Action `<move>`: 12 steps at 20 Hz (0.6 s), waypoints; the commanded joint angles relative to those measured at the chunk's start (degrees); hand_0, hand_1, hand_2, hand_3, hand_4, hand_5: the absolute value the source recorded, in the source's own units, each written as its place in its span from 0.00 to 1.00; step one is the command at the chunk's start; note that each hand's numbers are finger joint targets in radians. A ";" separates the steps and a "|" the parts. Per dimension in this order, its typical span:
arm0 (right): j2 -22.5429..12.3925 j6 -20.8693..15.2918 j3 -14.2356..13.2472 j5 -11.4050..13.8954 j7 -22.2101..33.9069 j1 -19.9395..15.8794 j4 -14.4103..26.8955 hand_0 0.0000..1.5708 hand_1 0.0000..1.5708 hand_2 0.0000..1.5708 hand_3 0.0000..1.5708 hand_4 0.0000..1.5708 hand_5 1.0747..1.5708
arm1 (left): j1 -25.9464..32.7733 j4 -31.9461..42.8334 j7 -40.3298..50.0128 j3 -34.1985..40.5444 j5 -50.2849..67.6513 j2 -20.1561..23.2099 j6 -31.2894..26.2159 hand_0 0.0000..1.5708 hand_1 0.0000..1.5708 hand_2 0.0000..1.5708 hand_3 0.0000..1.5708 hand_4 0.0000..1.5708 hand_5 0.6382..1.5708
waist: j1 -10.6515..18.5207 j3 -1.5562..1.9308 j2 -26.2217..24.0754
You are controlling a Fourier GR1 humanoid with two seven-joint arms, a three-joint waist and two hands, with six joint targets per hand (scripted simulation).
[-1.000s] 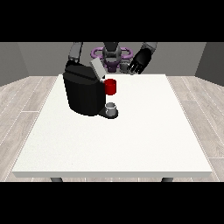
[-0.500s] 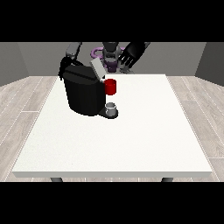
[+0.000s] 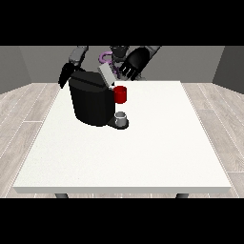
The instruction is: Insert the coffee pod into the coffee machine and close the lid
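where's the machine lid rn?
In the front view the lid stands tilted open atop the coffee machine, left of centre, just left of the hand at the view's right.

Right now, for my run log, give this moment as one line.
lid: raised | hand at the view's right: near lid | hand at the view's left: behind coffee machine | grey thing: at base

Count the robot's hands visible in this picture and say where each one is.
2. One hand is behind the coffee machine at the view's left; the other hand is just right of its raised lid.
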 commanded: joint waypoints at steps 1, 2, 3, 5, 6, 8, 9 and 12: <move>-0.97 1.56 -0.55 -1.04 -0.89 1.59 -1.07 0.00 0.00 0.00 0.00 0.00 1.00 | -0.44 1.00 -1.26 0.50 0.02 0.51 0.77 0.81 0.81 0.83 0.80 0.30 1.00 | -1.11 0.00 0.96; -1.82 0.17 -1.76 -0.20 -0.21 -3.14 0.06 0.00 0.00 0.00 0.00 0.00 1.00 | -4.61 1.26 0.80 1.12 0.00 1.15 0.37 0.82 0.82 0.84 0.80 0.30 1.00 | -1.13 0.01 4.17; -0.23 -1.40 -0.48 1.05 0.63 -1.78 0.11 0.00 0.00 0.00 0.00 0.04 1.00 | -2.87 1.40 -0.02 -0.14 -0.50 -0.40 0.53 0.80 0.80 0.83 0.79 0.31 1.00 | -0.21 0.00 2.99; -1.59 0.81 -1.37 -0.59 0.31 -2.70 -0.91 0.00 0.00 0.00 0.00 0.07 1.00 | -3.44 2.05 -0.70 -0.16 -1.40 1.23 1.24 0.76 0.76 0.82 0.79 0.31 1.00 | -1.38 0.01 4.47; 1.34 -2.62 0.03 1.33 -1.88 -1.18 0.21 0.00 0.00 0.00 0.00 0.06 1.00 | -4.76 2.24 0.66 0.06 -0.73 0.37 -0.23 0.77 0.77 0.81 0.79 0.30 1.00 | -0.58 0.02 3.84; 0.87 -4.13 -1.64 1.45 0.90 -5.82 1.05 0.00 0.00 0.00 0.00 0.00 1.00 | -4.97 1.35 -1.54 -1.41 -1.85 0.11 0.85 0.76 0.76 0.80 0.78 0.29 1.00 | 1.67 0.01 6.14; -1.54 -1.72 -2.21 0.93 1.69 -4.53 1.28 0.00 0.00 0.00 0.00 0.00 1.00 | -5.41 2.62 -0.41 -0.43 -0.78 0.34 -1.36 0.75 0.75 0.79 0.77 0.30 1.00 | 0.59 0.01 4.53; -2.14 -0.46 -4.24 -1.49 -1.77 -2.77 2.28 0.00 0.00 0.00 0.00 0.12 1.00 | -3.50 2.11 -2.38 -0.78 -1.16 0.47 -0.11 0.79 0.79 0.82 0.79 0.28 1.00 | 1.38 0.02 5.38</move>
